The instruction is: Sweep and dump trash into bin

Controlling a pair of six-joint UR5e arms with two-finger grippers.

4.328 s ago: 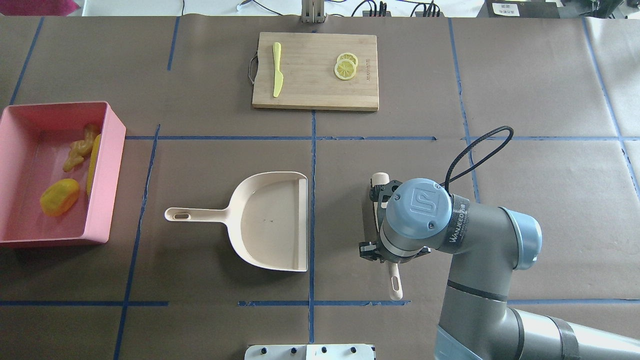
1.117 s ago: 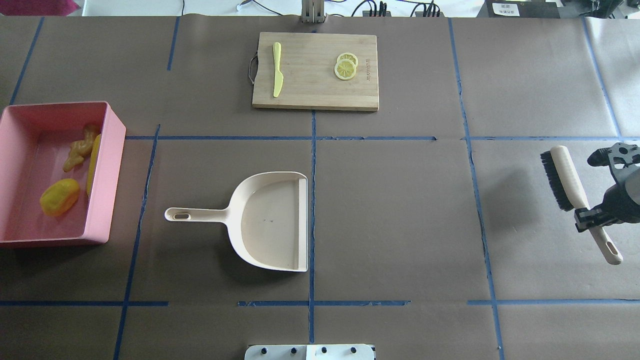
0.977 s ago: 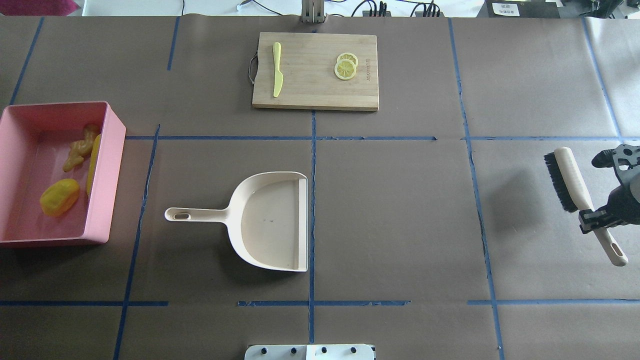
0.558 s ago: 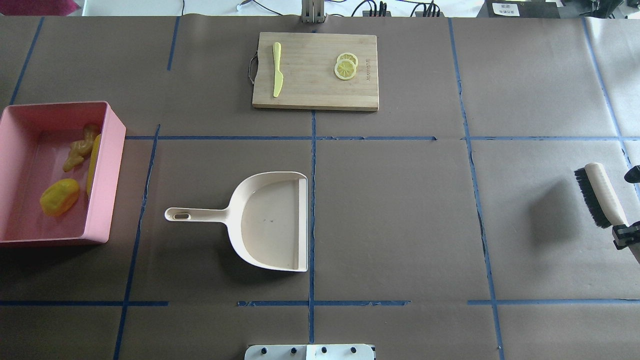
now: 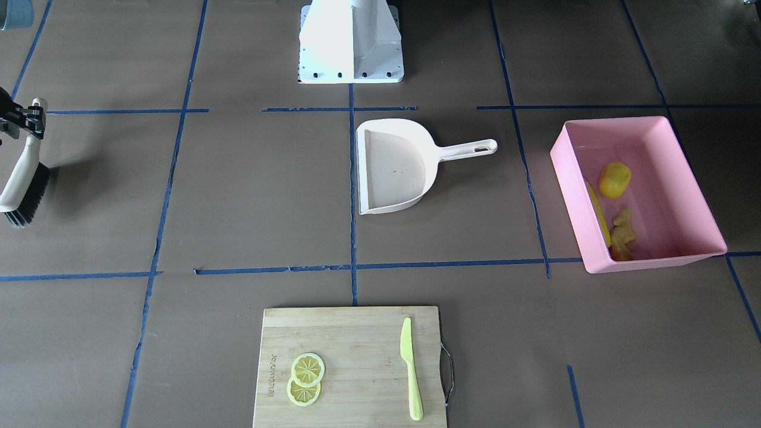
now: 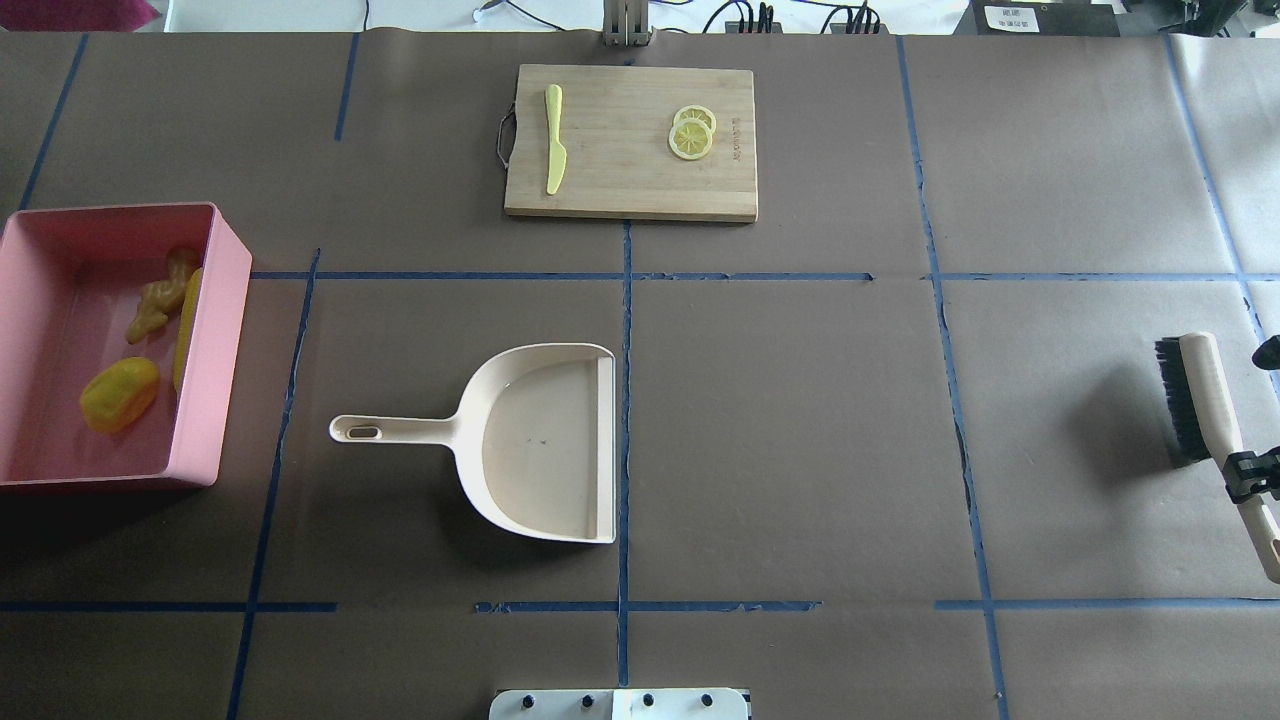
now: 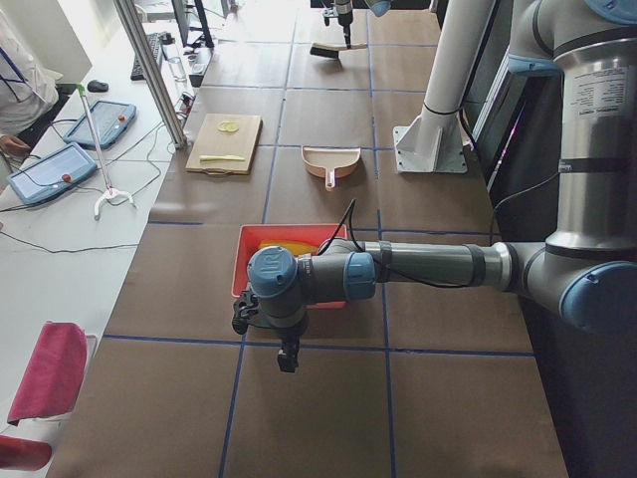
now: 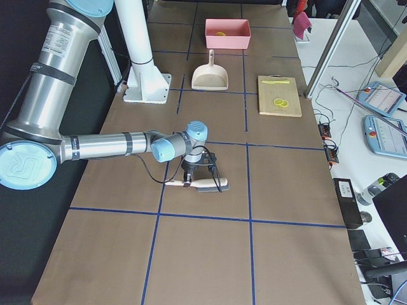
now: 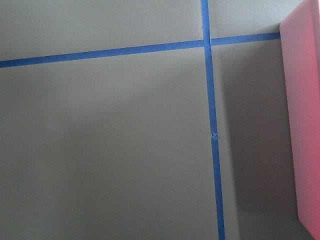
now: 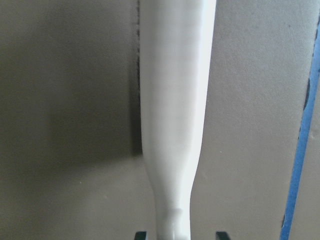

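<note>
My right gripper is at the far right edge of the table, and its jaws are opening around the cream handle of the brush, just behind the head. In my right wrist view the handle runs straight up between the two dark fingertips. The black bristles point toward the middle of the table, and the brush throws a soft shadow on the brown paper beside them; I cannot tell if the bristles touch the table. My left gripper hangs over the table just beside the bin, on the side away from the dustpan. It shows only in the view from the table's end, and its jaws are spread wide. My left wrist view shows only brown paper, blue tape and a pink wall at the right edge. All the trash lies inside the bin: the corn cob along the wall nearest the dustpan, the ginger root beside it, and the lemon-like lump apart from them on the floor of the bin. The dustpan lies flat in the middle of the table, its handle pointing to the bin. Beyond it is the cutting board with the green knife and two lemon slices.
</note>
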